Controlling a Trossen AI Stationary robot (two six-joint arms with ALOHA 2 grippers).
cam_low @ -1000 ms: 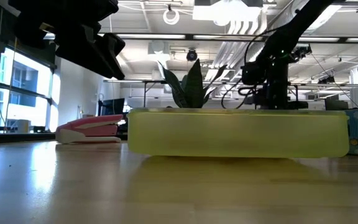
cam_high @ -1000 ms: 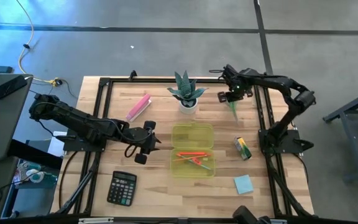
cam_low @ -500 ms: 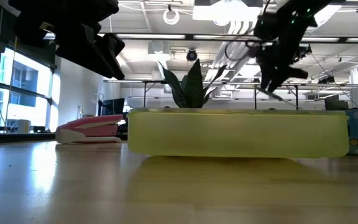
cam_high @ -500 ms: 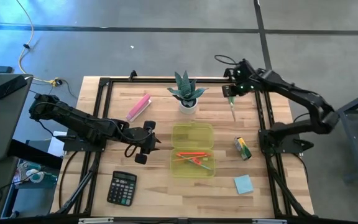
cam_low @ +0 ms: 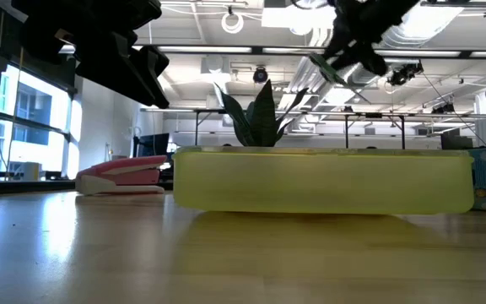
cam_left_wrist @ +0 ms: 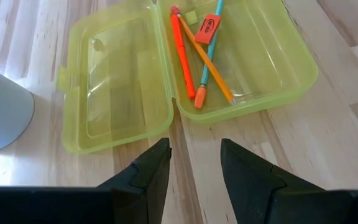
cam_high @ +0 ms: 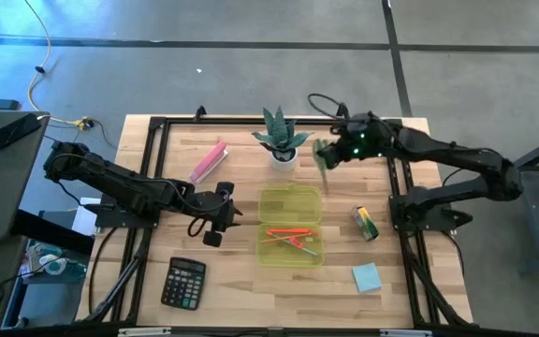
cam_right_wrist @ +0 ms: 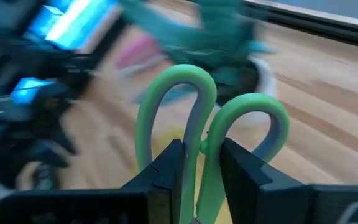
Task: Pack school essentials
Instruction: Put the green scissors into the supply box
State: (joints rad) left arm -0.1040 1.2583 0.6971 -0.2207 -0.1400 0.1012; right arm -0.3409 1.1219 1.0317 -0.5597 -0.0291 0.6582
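My right gripper point(cam_high: 338, 150) is shut on the green-handled scissors point(cam_high: 323, 154) and carries them in the air between the plant and the table's right rail. The open yellow-green case point(cam_high: 290, 225) lies on the table, toward the near edge from them. Its tray point(cam_left_wrist: 241, 56) holds a red-orange pen point(cam_left_wrist: 181, 53), an orange pencil point(cam_left_wrist: 211, 71) and a small orange eraser point(cam_left_wrist: 208, 25). My left gripper point(cam_left_wrist: 194, 160) is open and hovers left of the case. The green/yellow block point(cam_high: 365, 223) and the light-blue note pad point(cam_high: 367, 277) lie right of the case. My right gripper pinches the scissors between its two fingers point(cam_right_wrist: 166, 168) just behind the handle loops, where the two handles meet point(cam_right_wrist: 199, 146). The loops point(cam_right_wrist: 178, 102) stick out past the fingertips. The scissors are lifted clear of the table; the blades are hidden behind the fingers.
A potted plant point(cam_high: 284, 140) stands beyond the case's lid. A pink oblong bar point(cam_high: 208, 161) lies toward the far left, and a black calculator point(cam_high: 183, 283) sits near the near-left corner. Black rails point(cam_high: 396, 178) frame the table.
My right gripper has risen from the table near the far right rail with the scissors, lifting them clear. It has swung left toward the plant and tipped, so the scissors now slant instead of lying nearly flat.
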